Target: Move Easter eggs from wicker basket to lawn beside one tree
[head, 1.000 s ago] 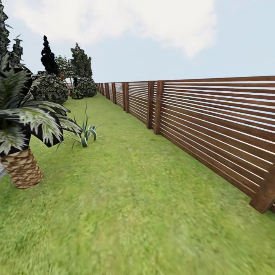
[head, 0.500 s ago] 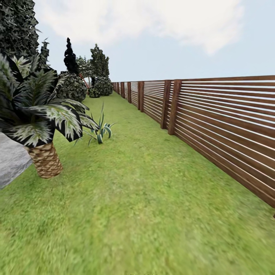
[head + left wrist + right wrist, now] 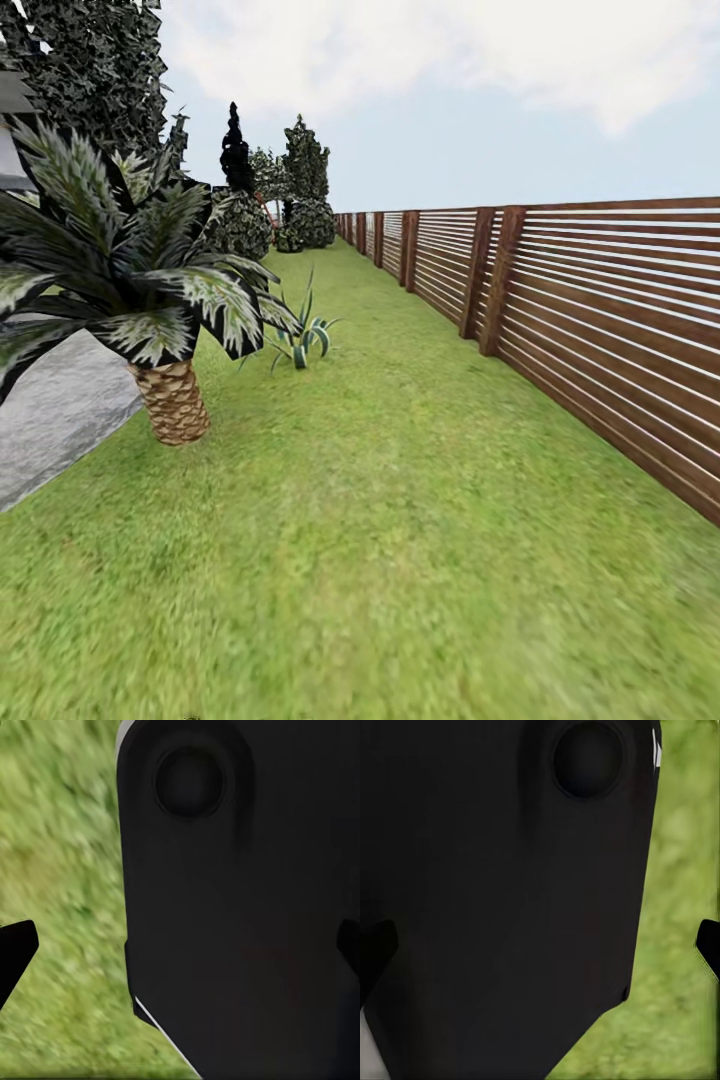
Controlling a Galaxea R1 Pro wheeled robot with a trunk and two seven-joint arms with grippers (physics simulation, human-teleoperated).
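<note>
The lawn [image 3: 400, 520] of the garden stretches ahead of me in the head view as a long green strip. The Easter eggs and the wicker basket are out of view. In the left wrist view my left gripper [image 3: 180, 952] is open, its dark fingertips [image 3: 16, 949] at the picture's two sides, with a black part of my own body and grass behind them. My right gripper [image 3: 540, 949] is open the same way, its fingertips [image 3: 709, 943] wide apart over black bodywork and grass. Neither holds anything.
A brown slatted fence [image 3: 600, 330] borders the lawn on the right. On the left stand a short palm [image 3: 172, 400] with a scaly trunk, a small spiky plant [image 3: 303, 345], a grey path [image 3: 55, 420], dark foliage [image 3: 95, 70], and farther off cypresses [image 3: 236, 150] and shrubs [image 3: 305, 225].
The whole head view has shifted: the palm, spiky plant and fence posts now sit further right in the picture, and the grey path has come into view at left. The camera moved, not the things.
</note>
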